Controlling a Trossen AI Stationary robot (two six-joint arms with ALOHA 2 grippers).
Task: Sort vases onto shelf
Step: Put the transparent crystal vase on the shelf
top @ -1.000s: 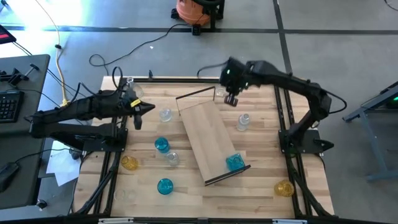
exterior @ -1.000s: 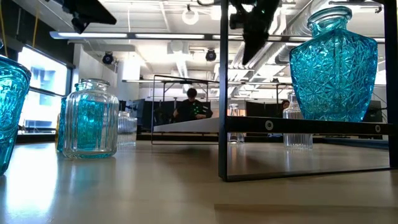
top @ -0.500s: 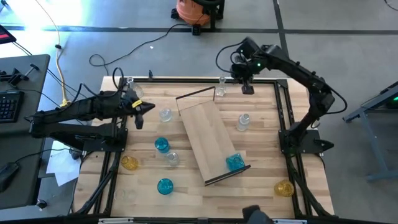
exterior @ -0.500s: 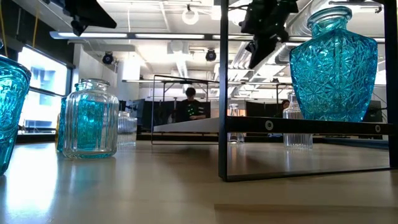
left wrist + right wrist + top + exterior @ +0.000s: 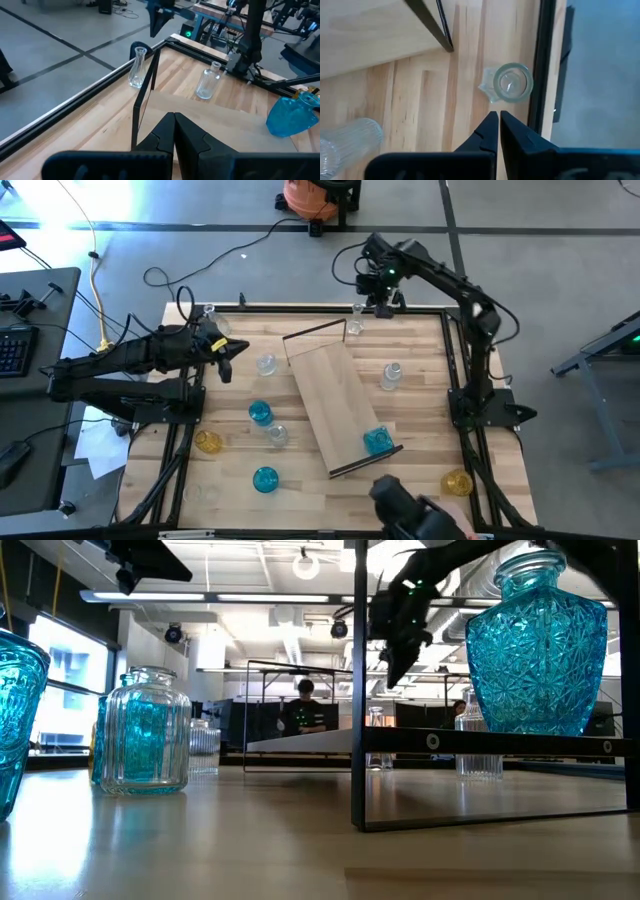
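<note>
Directly beneath your right gripper (image 5: 495, 116), fingers pressed shut and empty, stood slim clear vase (image 5: 508, 84) at table's far edge, just beside shelf (image 5: 338, 405) end frame. You judged it light, rigid, slick glass, tall and tippy: open first, then pinch neck just under rim, gently. Your left gripper (image 5: 174, 125) hung closed, holding nothing, with shelf ahead of it. One blue vase (image 5: 377, 441) already sat on shelf; others stood scattered on table (image 5: 420, 470).
</note>
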